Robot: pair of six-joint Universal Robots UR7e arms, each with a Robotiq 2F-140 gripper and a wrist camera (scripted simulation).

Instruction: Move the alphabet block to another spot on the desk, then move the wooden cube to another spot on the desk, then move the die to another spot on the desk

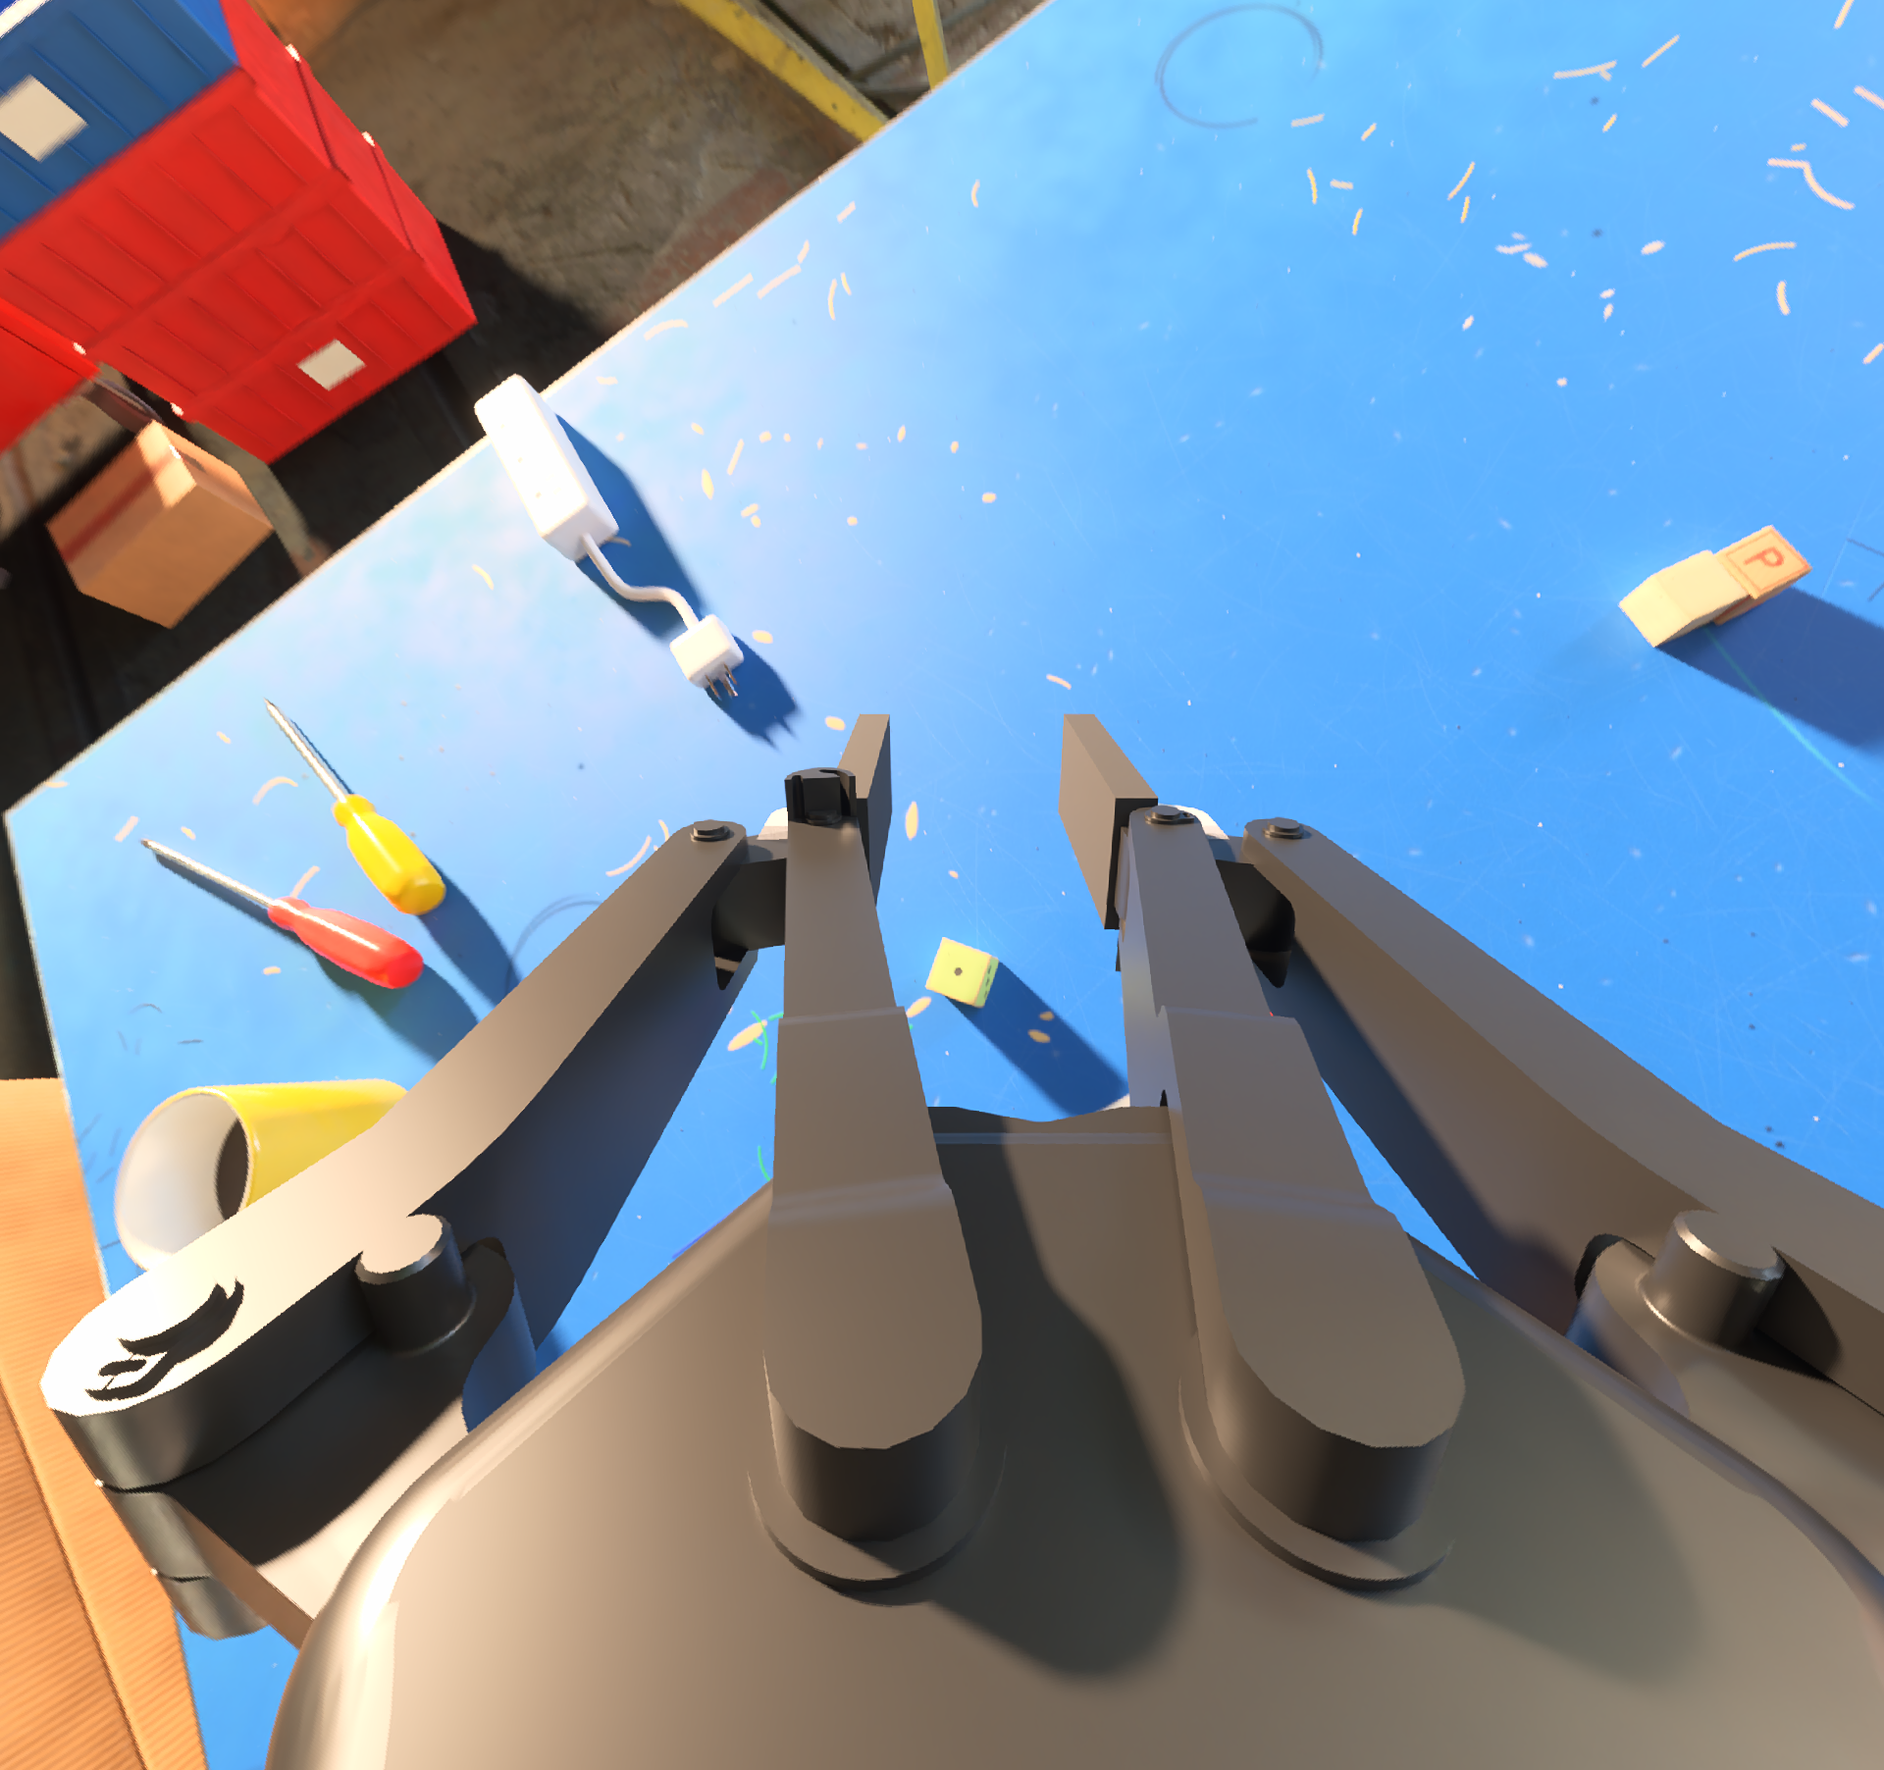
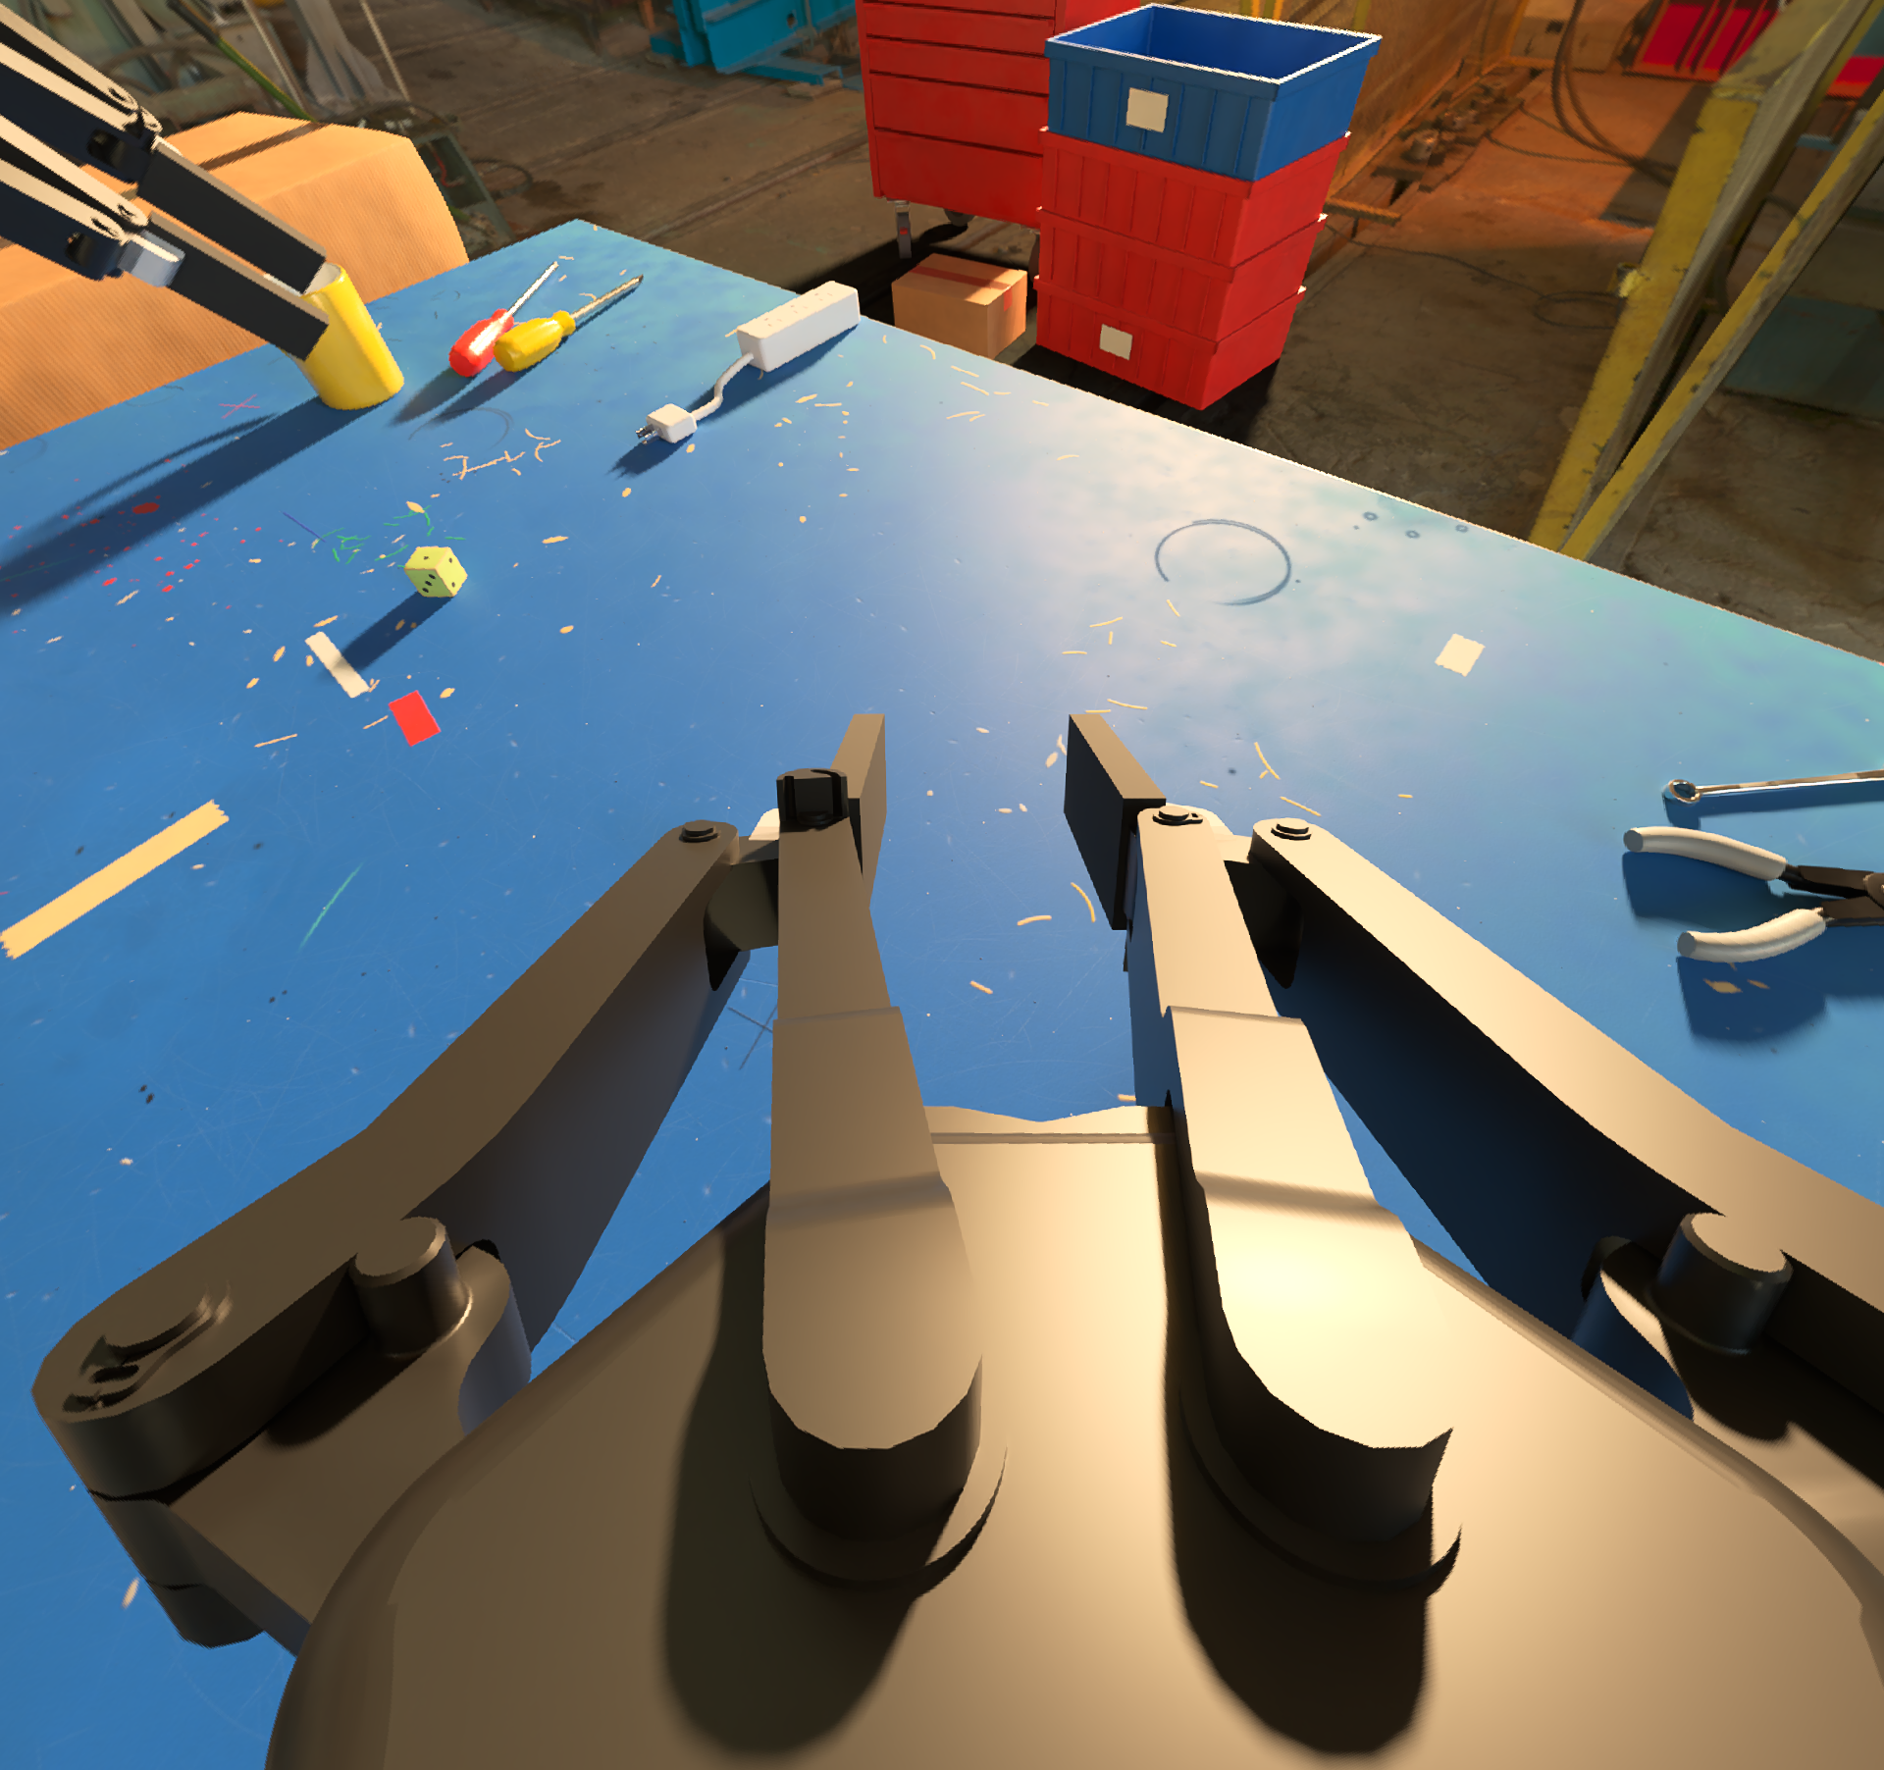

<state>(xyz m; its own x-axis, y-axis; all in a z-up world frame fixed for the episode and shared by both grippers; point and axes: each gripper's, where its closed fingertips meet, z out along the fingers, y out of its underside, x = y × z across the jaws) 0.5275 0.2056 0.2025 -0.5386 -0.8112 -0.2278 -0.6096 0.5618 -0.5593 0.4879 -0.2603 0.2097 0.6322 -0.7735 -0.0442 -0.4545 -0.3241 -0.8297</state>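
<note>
A yellow die (image 1: pixel 961 971) lies on the blue desk (image 1: pixel 1274 457), seen between my left gripper's fingers and below them; it also shows in the right wrist view (image 2: pixel 436 570) at the left. My left gripper (image 1: pixel 974 753) is open and empty, above the desk. At the right, a pale wooden cube (image 1: pixel 1672 597) touches an alphabet block (image 1: pixel 1762 564) with a red letter face. My right gripper (image 2: pixel 974 753) is open and empty over bare desk (image 2: pixel 918 579). The left gripper's fingers (image 2: pixel 234 279) show far left in the right wrist view.
A white power strip with plug (image 1: pixel 545 467), a yellow screwdriver (image 1: pixel 382 844), a red screwdriver (image 1: pixel 342 936) and a yellow cup (image 1: pixel 219 1160) lie at the left. Pliers (image 2: pixel 1764 890) and a wrench (image 2: pixel 1774 785) lie at the right. Red and blue bins (image 2: pixel 1183 202) stand beyond the desk edge.
</note>
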